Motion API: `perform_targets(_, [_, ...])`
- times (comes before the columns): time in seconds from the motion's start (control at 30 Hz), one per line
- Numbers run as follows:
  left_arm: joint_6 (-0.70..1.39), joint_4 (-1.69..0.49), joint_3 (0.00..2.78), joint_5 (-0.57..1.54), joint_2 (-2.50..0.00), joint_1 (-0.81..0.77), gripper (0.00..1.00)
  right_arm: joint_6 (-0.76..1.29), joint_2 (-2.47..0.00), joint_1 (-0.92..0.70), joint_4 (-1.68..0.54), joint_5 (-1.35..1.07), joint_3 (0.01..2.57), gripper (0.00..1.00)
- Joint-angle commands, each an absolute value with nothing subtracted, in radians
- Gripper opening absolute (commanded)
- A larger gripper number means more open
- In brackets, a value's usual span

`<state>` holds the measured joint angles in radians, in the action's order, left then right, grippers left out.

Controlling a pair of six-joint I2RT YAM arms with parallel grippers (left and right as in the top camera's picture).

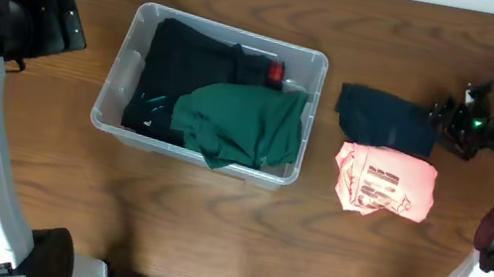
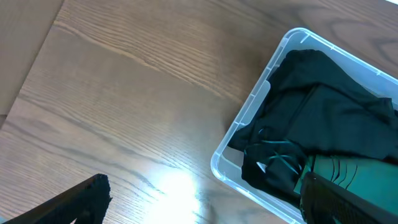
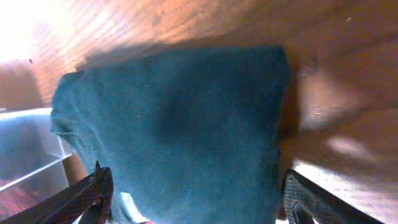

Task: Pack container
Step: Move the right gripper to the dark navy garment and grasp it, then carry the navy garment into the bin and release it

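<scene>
The clear container (image 1: pixel 127 50) stands left of centre and holds a black garment (image 1: pixel 191 54) and a green garment (image 1: pixel 244 123). It also shows in the left wrist view (image 2: pixel 249 121). A folded dark navy garment (image 1: pixel 386 120) lies on the table to its right, with a folded pink garment (image 1: pixel 385 182) in front of it. My right gripper (image 1: pixel 451 122) is open at the navy garment's right edge. In the right wrist view its fingers (image 3: pixel 199 202) straddle the navy garment (image 3: pixel 180 124). My left gripper (image 1: pixel 60 22) is open and empty, left of the container (image 2: pixel 205 208).
A small red item (image 1: pixel 276 71) shows at the container's back right, partly under the garments. The wooden table (image 1: pixel 211 233) runs to a pale back edge. The arm bases stand at the front left and front right corners.
</scene>
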<state>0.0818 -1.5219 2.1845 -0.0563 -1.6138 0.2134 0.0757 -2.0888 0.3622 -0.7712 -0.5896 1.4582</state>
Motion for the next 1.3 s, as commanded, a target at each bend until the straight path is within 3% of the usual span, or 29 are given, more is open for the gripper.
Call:
perform_targets(0.0, [0.087, -1.526, 2.177, -0.065, -1.606, 0.218, 0.98, 0.043, -2.138, 0.362, -0.771, -0.595, 1.454, 0.84])
perform_targets(0.13, [0.087, -1.526, 2.177, -0.065, -1.606, 0.218, 0.98, 0.043, -2.182, 0.356, -0.75, -0.596, 1.451, 0.71])
perform_targets(0.3, [0.087, -1.526, 2.177, -0.065, -1.606, 0.218, 0.98, 0.043, -2.189, 0.355, -0.741, -0.629, 1.451, 0.27])
perform_targets(0.43, [0.087, -1.526, 2.177, -0.065, -1.606, 0.218, 0.98, 0.043, -2.149, 0.36, -0.764, -0.717, 1.453, 0.03])
perform_targets(0.7, [0.087, -1.526, 2.177, -0.065, -1.606, 0.218, 0.98, 0.096, -1.868, 0.34, -0.741, -1.102, 1.454, 0.01])
perform_targets(0.87, [0.087, -1.526, 2.177, -0.065, -1.606, 0.218, 0.98, 0.263, -1.688, 0.242, -0.496, -1.301, 1.454, 0.01])
perform_targets(1.1, [0.087, -1.526, 2.177, -0.065, -1.606, 0.218, 0.98, 0.607, -1.624, -0.035, -0.06, -1.189, 1.454, 0.01])
perform_targets(1.27, [0.087, -1.526, 2.177, -0.065, -1.606, 0.218, 0.98, 0.692, -1.653, -0.265, -0.018, -0.841, 1.454, 0.01])
